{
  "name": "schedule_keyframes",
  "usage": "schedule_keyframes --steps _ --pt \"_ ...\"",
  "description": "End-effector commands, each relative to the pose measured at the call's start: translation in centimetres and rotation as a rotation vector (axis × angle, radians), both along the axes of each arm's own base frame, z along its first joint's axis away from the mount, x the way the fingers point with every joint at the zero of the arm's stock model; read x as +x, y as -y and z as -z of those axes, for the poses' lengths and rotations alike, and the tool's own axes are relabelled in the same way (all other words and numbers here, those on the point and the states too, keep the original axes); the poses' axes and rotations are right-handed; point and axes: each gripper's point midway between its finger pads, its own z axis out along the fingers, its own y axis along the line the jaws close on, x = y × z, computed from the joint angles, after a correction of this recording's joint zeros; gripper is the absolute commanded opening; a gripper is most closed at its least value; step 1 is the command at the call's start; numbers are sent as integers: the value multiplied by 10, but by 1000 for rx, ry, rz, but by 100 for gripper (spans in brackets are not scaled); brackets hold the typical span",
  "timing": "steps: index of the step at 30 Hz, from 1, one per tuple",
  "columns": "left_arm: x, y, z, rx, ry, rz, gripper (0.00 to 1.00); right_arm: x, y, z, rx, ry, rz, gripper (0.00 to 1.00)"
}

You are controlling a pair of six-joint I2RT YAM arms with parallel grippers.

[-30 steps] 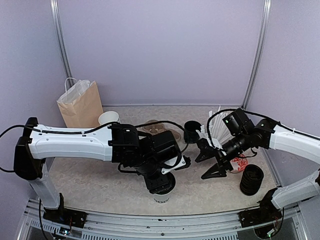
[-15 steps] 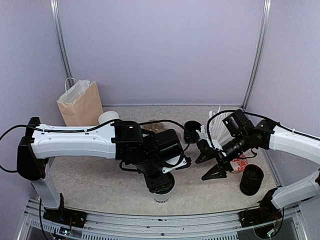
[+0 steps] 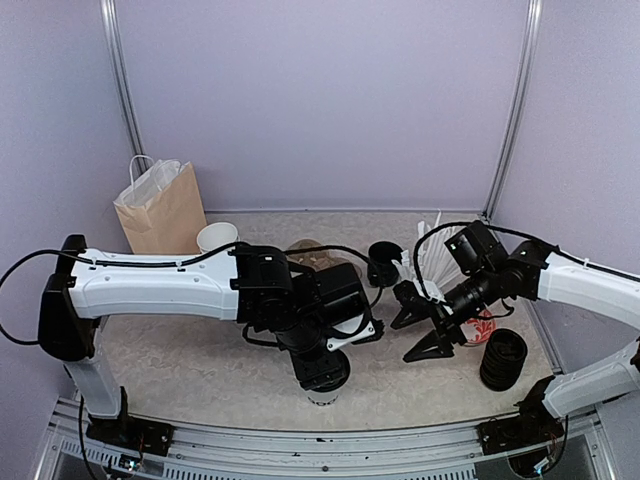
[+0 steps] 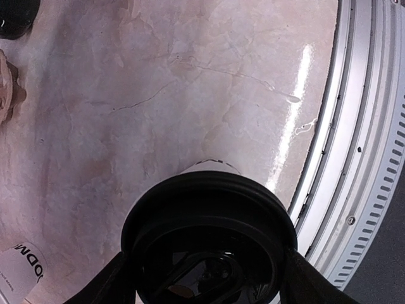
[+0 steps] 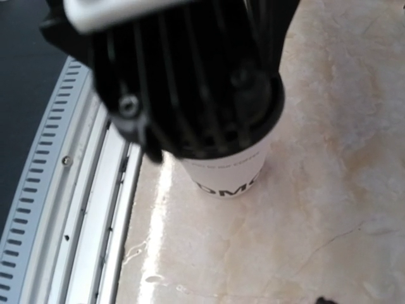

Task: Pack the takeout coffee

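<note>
White cup (image 5: 228,180) bears black letters, perhaps "DMO"; smaller line above unreadable

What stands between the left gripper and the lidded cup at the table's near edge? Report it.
Nothing visible. The left gripper sits right over the cup, its fingers flanking the black lid; whether they press it is unclear.

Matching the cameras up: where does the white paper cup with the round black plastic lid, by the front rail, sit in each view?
Top external: white lidded paper cup bottom centre, mostly covered.
Left wrist: cup lower middle, seen from above.
Right wrist: cup centre, lettering visible.
Shared: slotted grey metal rail beside it.
</note>
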Motion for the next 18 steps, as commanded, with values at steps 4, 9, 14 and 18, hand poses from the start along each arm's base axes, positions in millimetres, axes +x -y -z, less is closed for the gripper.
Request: schedule_keyframes --steps 4,9,14,18 --pt "-3 4 17 22 -17 12 69 -2 2 -1 20 4 1 75" --pt "-2 4 25 38 -20 7 71 -3 3 0 19 -4 -1 75" --pt "2 6 21 20 3 -13 75 -3 2 0 22 -6 -3 75" --pt "4 9 8 -26 18 -22 78 -3 3 1 17 -9 -3 75"
